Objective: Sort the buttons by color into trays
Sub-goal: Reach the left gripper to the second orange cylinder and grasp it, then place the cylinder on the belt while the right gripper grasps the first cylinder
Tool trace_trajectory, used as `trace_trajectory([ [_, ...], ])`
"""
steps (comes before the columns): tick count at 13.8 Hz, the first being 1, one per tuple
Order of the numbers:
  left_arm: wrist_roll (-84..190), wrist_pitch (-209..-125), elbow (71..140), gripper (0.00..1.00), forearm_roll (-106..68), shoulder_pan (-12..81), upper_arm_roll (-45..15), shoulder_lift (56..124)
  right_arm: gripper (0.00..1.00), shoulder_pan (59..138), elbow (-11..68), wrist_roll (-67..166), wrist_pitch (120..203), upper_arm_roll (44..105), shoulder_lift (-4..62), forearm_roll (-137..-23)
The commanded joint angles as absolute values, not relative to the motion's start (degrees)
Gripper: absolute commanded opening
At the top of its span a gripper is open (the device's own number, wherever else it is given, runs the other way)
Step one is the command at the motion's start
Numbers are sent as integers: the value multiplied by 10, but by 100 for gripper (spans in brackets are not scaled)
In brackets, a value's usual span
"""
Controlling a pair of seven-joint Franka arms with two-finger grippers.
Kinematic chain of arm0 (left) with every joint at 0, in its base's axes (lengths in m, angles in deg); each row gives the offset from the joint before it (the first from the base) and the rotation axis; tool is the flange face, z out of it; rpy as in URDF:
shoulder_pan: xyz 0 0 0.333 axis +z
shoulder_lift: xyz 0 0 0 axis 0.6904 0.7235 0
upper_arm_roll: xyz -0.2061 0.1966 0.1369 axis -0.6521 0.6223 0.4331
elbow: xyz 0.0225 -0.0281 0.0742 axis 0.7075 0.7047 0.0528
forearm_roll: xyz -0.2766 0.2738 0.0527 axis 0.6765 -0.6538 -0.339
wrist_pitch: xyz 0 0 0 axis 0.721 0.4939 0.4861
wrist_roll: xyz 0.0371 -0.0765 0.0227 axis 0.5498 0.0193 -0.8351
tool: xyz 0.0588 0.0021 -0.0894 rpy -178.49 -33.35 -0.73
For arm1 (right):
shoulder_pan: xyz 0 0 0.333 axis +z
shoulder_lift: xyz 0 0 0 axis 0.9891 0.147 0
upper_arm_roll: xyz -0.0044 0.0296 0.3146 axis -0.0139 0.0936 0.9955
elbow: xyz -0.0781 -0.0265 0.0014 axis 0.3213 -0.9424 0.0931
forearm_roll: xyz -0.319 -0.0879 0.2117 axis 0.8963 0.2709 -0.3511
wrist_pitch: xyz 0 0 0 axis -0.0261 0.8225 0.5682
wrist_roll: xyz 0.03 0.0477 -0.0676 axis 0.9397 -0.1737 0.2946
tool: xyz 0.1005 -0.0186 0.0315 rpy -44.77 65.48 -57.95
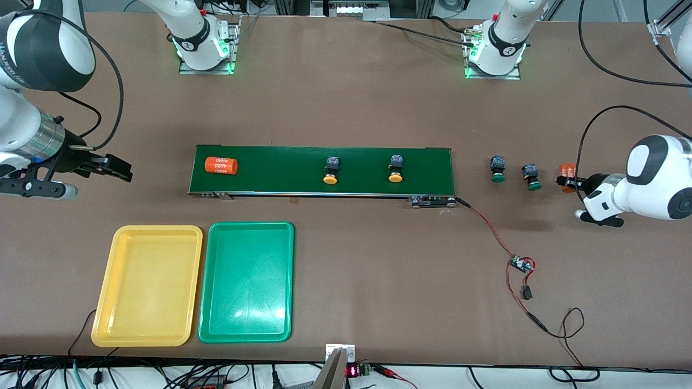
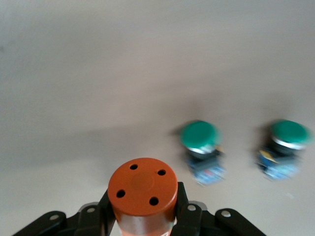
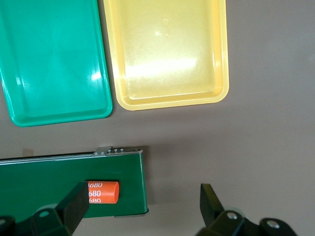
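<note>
Currently the left gripper (image 2: 142,216) is clamped on an orange cylinder (image 2: 142,189), low over the table (image 1: 346,108) at the left arm's end. Two green buttons (image 2: 199,137) (image 2: 290,133) sit on the table just past it, toward the belt (image 1: 281,173). The right gripper (image 3: 142,206) has its fingers spread wide, waiting over the table off the belt's end at the right arm's side. A second orange cylinder (image 1: 221,165) and two yellow buttons (image 1: 331,170) (image 1: 396,168) lie on the belt. The yellow tray (image 1: 121,286) and green tray (image 1: 216,292) sit side by side, nearer the front camera than the belt.
</note>
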State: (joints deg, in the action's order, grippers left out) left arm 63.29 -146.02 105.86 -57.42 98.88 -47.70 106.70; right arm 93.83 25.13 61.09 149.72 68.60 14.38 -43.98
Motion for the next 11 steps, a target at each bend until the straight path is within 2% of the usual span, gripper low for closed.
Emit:
trace_trajectory([
  [1, 645, -1394, 1046, 17, -576, 980, -569, 1055, 100, 936, 249, 611, 1492, 686, 149, -445],
  [3, 646, -1384, 1048, 18, -576, 940, -604, 1056, 100, 936, 251, 593, 1492, 689, 159, -448],
  [7, 646, -1395, 1046, 17, -577, 819, -614, 1067, 100, 949, 256, 598, 1484, 691, 179, -475],
  [11, 717, -1487, 1068, 16, -584, 760, -610, 1073, 100, 996, 272, 637, 1478, 691, 191, -480],
])
